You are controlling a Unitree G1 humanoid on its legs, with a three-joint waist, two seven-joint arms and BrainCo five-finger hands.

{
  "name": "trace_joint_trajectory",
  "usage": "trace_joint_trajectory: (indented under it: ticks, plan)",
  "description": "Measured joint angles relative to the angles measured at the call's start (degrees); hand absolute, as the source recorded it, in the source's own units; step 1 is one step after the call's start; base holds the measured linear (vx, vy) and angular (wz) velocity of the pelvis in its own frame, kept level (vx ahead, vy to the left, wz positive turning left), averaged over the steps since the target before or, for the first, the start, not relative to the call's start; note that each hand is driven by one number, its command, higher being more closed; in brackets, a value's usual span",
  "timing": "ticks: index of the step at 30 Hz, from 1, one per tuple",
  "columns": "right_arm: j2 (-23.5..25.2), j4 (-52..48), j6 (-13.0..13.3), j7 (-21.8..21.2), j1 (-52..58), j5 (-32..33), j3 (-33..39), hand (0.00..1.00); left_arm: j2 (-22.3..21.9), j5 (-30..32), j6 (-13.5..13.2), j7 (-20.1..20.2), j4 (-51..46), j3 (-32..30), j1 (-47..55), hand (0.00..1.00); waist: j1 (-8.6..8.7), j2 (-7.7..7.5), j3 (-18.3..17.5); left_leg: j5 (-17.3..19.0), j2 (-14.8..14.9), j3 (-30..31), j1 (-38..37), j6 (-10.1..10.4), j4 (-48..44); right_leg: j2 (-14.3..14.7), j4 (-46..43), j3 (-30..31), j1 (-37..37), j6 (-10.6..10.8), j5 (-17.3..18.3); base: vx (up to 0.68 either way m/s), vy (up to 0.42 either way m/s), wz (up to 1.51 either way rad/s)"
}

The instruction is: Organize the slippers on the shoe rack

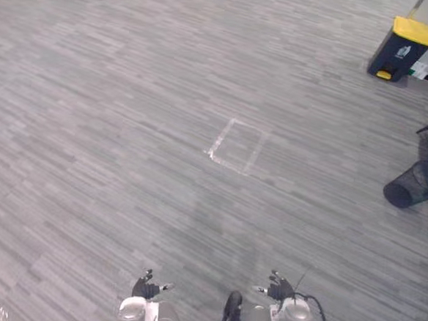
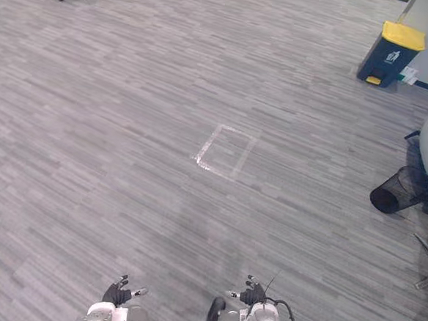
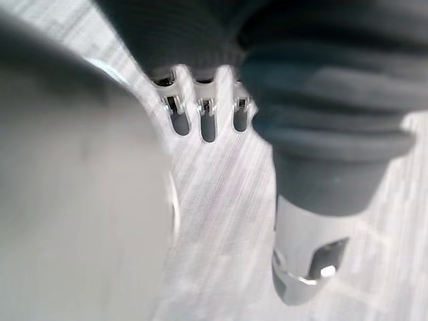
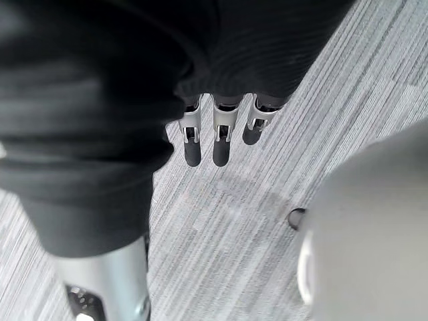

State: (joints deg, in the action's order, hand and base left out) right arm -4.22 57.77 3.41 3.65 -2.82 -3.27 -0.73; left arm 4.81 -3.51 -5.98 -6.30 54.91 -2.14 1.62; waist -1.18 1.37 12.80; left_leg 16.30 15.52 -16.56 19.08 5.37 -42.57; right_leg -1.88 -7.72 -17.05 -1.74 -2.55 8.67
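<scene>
Left hand (image 1: 146,287) and right hand (image 1: 280,288) both hang loose-fingered and empty, on the near side of the pale taped square (image 1: 237,146) on the grey striped carpet floor (image 1: 114,124). Can't tell where the slippers or rack are, so I'd turn and find them first, steering clear of the black mesh bin (image 1: 410,187) right of the square.

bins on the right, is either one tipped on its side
No, the black mesh wastebasket and the dark bin with the yellow lid both stand upright.
</scene>
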Motion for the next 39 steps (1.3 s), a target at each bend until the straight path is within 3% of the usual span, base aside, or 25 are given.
trace_joint_trajectory:
  ticks: [1, 3, 4, 5, 7, 9, 10, 11, 15, 17, 18, 19, 21, 22, 23, 24, 26, 27, 28, 29, 31, 33, 36, 38, 39]
  plan:
    - [0.38, 0.01, 0.05, 0.12, -0.29, -0.01, 0.05, 0.00, -0.02, -0.09, 0.00, 0.01, -0.31, -0.67, -0.25, 0.00, -0.32, -0.59, 0.35, -1.30, -2.53, 1.29, 0.96, -0.73, 8.52, -0.86, 0.14, 1.24, -0.81, 1.32, 0.82, 0.50, 0.240, -0.80]
    - [0.82, 0.60, 0.13, 0.61, -0.66, -0.09, -0.02, 0.00, -0.16, -0.36, 0.00, -0.04, -0.85, -1.15, -0.50, 0.00, -1.25, -1.30, 0.70, -11.46, -6.79, 6.55, -0.41, 0.71, 24.26, -1.93, 0.26, 4.19, -2.56, 3.96, 2.81, 0.42, 0.239, -0.85]
    - [1.93, 1.36, 0.13, 1.02, -0.65, -0.09, -0.66, 0.00, 0.14, -0.49, 0.00, -0.23, -0.89, -1.21, -0.45, 0.00, -2.55, -3.03, 0.22, -13.98, -8.37, 6.25, -2.29, -2.55, 25.31, -2.67, 1.57, 6.46, -3.83, 4.89, 2.99, 0.47, 0.203, -0.66]
    - [3.30, 1.62, 0.31, 0.98, -0.50, -0.09, -1.35, 0.00, 1.17, -0.66, 0.07, -0.19, -0.79, -1.43, -0.63, 0.00, -1.65, -4.88, -0.16, -10.68, -9.23, 6.34, -1.16, -2.79, 22.39, -3.69, 2.11, 5.99, -4.61, 5.35, 2.55, 0.49, 0.185, -0.50]
    - [3.70, 1.80, 0.48, 1.01, 0.19, -0.09, -1.76, 0.00, 1.13, -0.75, 0.12, -0.06, -0.85, -3.63, -1.25, 0.00, -2.04, -5.21, -0.25, -4.46, -7.98, 5.73, 0.80, -4.46, 13.25, -4.32, -4.90, 6.13, -2.96, 8.11, 4.22, 0.48, 0.195, -0.27]
    - [4.00, 1.88, 0.46, 0.94, 0.61, -0.07, -1.79, 0.00, 1.14, -1.11, 0.22, -0.19, -0.03, -3.59, -1.19, 0.00, -2.18, -5.38, -0.20, 0.30, -7.11, 3.27, -1.95, -5.86, 9.62, -6.50, -20.68, 8.08, 1.53, 11.49, 5.84, 0.48, 0.218, -0.45]
    - [4.30, 1.73, 0.47, 0.78, 0.25, -0.08, -1.84, 0.00, 1.75, -1.07, 0.38, -0.18, 0.66, -3.50, -0.97, 0.00, -2.13, -5.40, 0.13, 2.39, -7.18, 1.15, -5.43, -6.85, 9.28, -8.34, -33.84, 9.67, 6.55, 16.00, 3.49, 0.47, 0.186, -0.48]
    - [4.35, 1.65, 0.47, 0.60, -0.18, -0.11, -1.85, 0.00, 2.18, -1.01, 0.79, -0.18, 0.91, -3.35, -0.97, 0.00, -1.97, -5.54, 0.21, 3.68, -7.18, 0.07, -8.23, -7.54, 9.43, -9.16, -41.93, 9.22, 9.21, 17.98, 1.23, 0.55, 0.187, -0.52]
    - [4.16, 0.41, 0.55, -0.23, -0.73, -0.13, -1.69, 0.00, 3.29, -0.23, 1.71, -0.40, 1.66, -2.91, 0.34, 0.00, -1.59, -5.29, 0.43, 6.37, -8.22, -2.11, -19.36, -6.47, 17.45, -11.31, -52.09, -1.99, 17.60, 9.25, 3.32, 0.45, 0.074, -0.28]
    - [3.50, -0.76, 0.70, -0.25, -1.14, -0.18, -1.67, 0.00, 2.76, 0.06, 1.85, -0.58, 1.92, -2.63, 0.26, 0.00, -0.60, -4.59, 0.93, 6.01, -8.17, -2.13, -22.95, -5.85, 21.40, -11.06, -44.59, -6.88, 20.19, 5.39, 5.78, 0.43, -0.020, 0.05]
    - [2.51, -1.27, 0.75, -0.22, -1.55, -0.20, -1.64, 0.00, 2.43, 0.35, 1.85, -0.69, 1.94, -1.08, 0.09, 0.00, 0.24, -3.37, 1.66, 5.88, -7.26, -1.84, -25.47, -5.62, 23.63, -10.06, -32.90, -10.62, 20.99, 4.25, 5.83, 0.44, -0.051, 0.23]
    - [1.84, -2.48, 0.75, -0.23, -1.58, -0.22, -1.61, 0.00, 2.16, 1.07, 1.84, -0.69, 1.96, -0.39, -0.16, 0.00, 0.72, -2.88, 1.96, 5.88, -6.89, -1.61, -26.53, -5.61, 24.35, -9.56, -24.85, -11.55, 22.18, 3.86, 4.29, 0.57, -0.111, 0.39]
    - [1.11, -2.99, 0.64, -0.12, -1.28, -0.33, -1.20, 0.00, 1.73, 2.20, 1.80, -0.77, 2.12, 0.27, -0.55, 0.00, 1.22, -3.44, 2.00, 5.60, -7.18, -1.46, -29.38, -4.46, 26.06, -8.49, -5.57, -11.04, 22.75, 5.11, -5.12, 0.58, -0.154, 0.35]
    - [1.06, -2.74, 0.50, -0.12, -0.35, -0.62, -1.19, 0.00, 2.01, 2.30, 1.77, -0.82, 2.32, 1.01, 0.00, 0.00, 1.17, -4.59, 1.73, 6.33, -8.39, -0.58, -32.30, -1.56, 26.79, -8.58, 1.54, -9.38, 22.10, 5.04, -9.77, 0.60, -0.209, 0.33]
    - [0.68, -2.80, 0.57, -0.01, -0.22, -0.70, -0.97, 0.00, 1.58, 2.66, 1.85, -0.88, 3.45, 1.00, -0.20, 0.00, 1.55, -4.23, 1.72, 7.41, -7.48, 1.57, -35.32, 0.08, 26.97, -8.39, -2.89, -6.23, 22.18, 1.49, -17.02, 0.61, -0.216, 0.33]
    - [0.08, -2.78, 0.46, -0.09, -0.50, -0.57, -0.21, 0.00, 0.95, 3.21, 1.77, -0.84, 3.84, 1.06, -0.52, 0.00, 1.73, -3.19, 1.58, 7.29, -6.55, 3.06, -35.90, 0.01, 26.35, -8.28, -7.77, -5.33, 23.38, 1.22, -16.40, 0.61, -0.223, 0.18]
    - [-0.99, -2.77, 0.52, -0.01, -0.77, -0.69, 0.67, 0.00, -0.74, 3.52, 1.46, -0.79, 4.34, 2.09, -0.51, 0.00, 1.77, -0.24, 0.28, 5.46, -3.57, 7.36, -33.92, 0.23, 18.80, -6.27, -16.94, -4.35, 25.67, 0.86, -8.39, 0.61, -0.208, -0.13]
    - [-1.57, -2.79, 0.54, -0.04, -0.87, -0.63, 0.78, 0.00, -1.15, 3.48, 1.44, -0.81, 4.45, 1.99, -0.63, 0.00, 1.72, 0.76, 0.30, 2.00, -2.38, 9.95, -30.41, 0.55, 9.17, -5.98, -19.90, -4.76, 25.28, 0.35, -5.54, 0.61, -0.153, -0.23]
    - [-2.09, -2.77, 0.52, 0.00, -0.89, -0.58, 1.04, 0.00, -1.36, 3.48, 1.71, -0.82, 4.58, 1.99, -0.98, 0.00, 1.97, 1.97, 0.81, -6.15, -0.92, 11.93, -26.11, 1.76, -1.33, -5.24, -20.50, -5.73, 22.73, 0.03, -3.39, 0.59, -0.079, -0.19]
    - [-2.17, -2.48, 0.34, 0.01, -0.84, -0.50, 0.96, 0.00, -1.49, 3.48, 1.77, -0.77, 4.57, 2.00, -1.11, 0.00, 1.84, 2.65, 1.06, -14.74, 1.09, 11.83, -22.20, 3.74, -10.44, -4.35, -18.53, -5.64, 19.17, 0.04, -1.96, 0.58, -0.050, -0.10]
    - [-1.75, -1.28, -0.23, 0.31, -0.37, -0.18, 1.32, 0.00, -1.10, 3.49, 1.63, -0.73, 4.09, 1.94, -1.24, 0.00, 1.77, 2.71, 1.11, -7.55, 6.42, 5.93, -15.90, -0.57, -22.52, -3.13, -13.62, -5.39, 12.45, 0.05, -0.99, 0.67, -0.025, 0.03]
    - [-1.12, -0.52, -0.61, 0.76, 0.06, 0.21, 2.15, 0.00, -0.47, 3.43, 1.60, -0.75, 2.84, 1.44, -1.43, 0.00, 1.30, 1.43, 1.60, -3.04, 6.88, 1.98, -11.18, -1.51, -24.47, -3.22, -7.81, -4.69, 5.51, 1.06, -0.74, 0.48, 0.004, 0.10]
    - [-0.09, -0.50, -0.70, 1.18, -0.06, 1.14, 2.73, 0.00, -0.21, 3.26, 1.15, -0.71, 0.74, 1.28, -1.57, 0.00, 0.43, 1.11, 1.72, 1.67, 4.44, -0.37, -1.97, -1.42, -11.56, -4.28, -2.32, -3.75, -1.10, 3.81, -1.81, 0.48, 0.159, -0.19]
    - [0.87, -0.43, -0.62, 1.41, -1.37, 1.14, 2.98, 0.00, -0.07, 3.30, 1.02, -0.76, -0.31, 1.31, -1.98, 0.00, 0.20, 0.21, 2.25, -0.84, -0.24, 1.43, 0.02, -1.12, 7.66, -7.30, -2.98, -2.54, -2.29, 7.56, -0.41, 0.41, 0.302, -0.46]
    - [2.04, 0.39, -0.58, 1.59, -1.95, 1.13, 2.59, 0.00, 0.54, 3.31, 0.78, -0.92, -0.15, 0.87, -2.93, 0.00, -0.08, -1.85, 2.58, -6.91, -3.81, 0.35, -3.05, -2.33, 14.43, -9.43, -2.25, -0.01, -3.46, 11.37, 0.23, 0.42, 0.252, -0.41]
